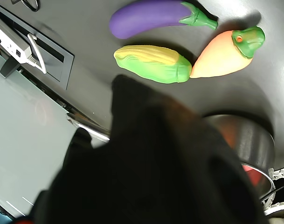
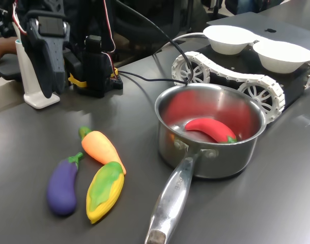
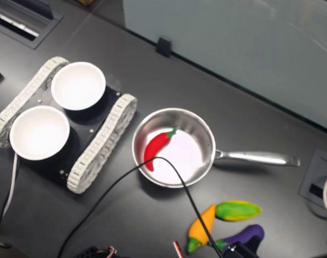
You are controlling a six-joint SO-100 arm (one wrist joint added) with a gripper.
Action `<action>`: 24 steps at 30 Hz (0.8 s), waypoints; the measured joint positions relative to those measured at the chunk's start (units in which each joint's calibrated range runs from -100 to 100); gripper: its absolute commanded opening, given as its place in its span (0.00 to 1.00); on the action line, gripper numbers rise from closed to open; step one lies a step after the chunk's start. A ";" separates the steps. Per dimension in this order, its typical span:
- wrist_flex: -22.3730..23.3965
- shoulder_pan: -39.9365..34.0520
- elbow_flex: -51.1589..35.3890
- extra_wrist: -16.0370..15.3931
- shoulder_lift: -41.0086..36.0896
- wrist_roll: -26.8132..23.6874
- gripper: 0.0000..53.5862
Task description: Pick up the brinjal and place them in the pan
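Observation:
The purple brinjal (image 1: 153, 17) with its green stem cap lies on the dark table, beside a corn cob (image 1: 153, 63) and a carrot (image 1: 225, 53). In the first exterior view the brinjal (image 2: 63, 185) is at the front left. In the second exterior view the brinjal (image 3: 244, 235) is near the bottom edge. The steel pan (image 2: 167, 122) stands right of the vegetables with its handle (image 2: 172, 195) pointing forward, and a red chilli (image 2: 210, 129) lies inside it. My gripper (image 1: 151, 163) is a blurred black mass in the wrist view, raised and apart from the brinjal. Its fingers cannot be made out.
A tracked white-wheeled base (image 2: 231, 76) carries two white bowls (image 2: 228, 38) behind the pan. A black cable (image 3: 152, 177) runs across the table and the pan rim. The arm's base and a white stand (image 2: 35, 91) are at the back left. A recessed table box (image 1: 44, 51) lies near the vegetables.

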 measured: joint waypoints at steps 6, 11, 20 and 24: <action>0.00 0.66 0.00 0.00 2.78 2.98 0.45; 0.00 0.77 -0.63 0.00 5.81 5.71 0.47; -0.17 0.66 -3.17 0.83 11.03 8.50 0.59; -0.17 0.77 -3.26 2.39 13.22 10.74 0.60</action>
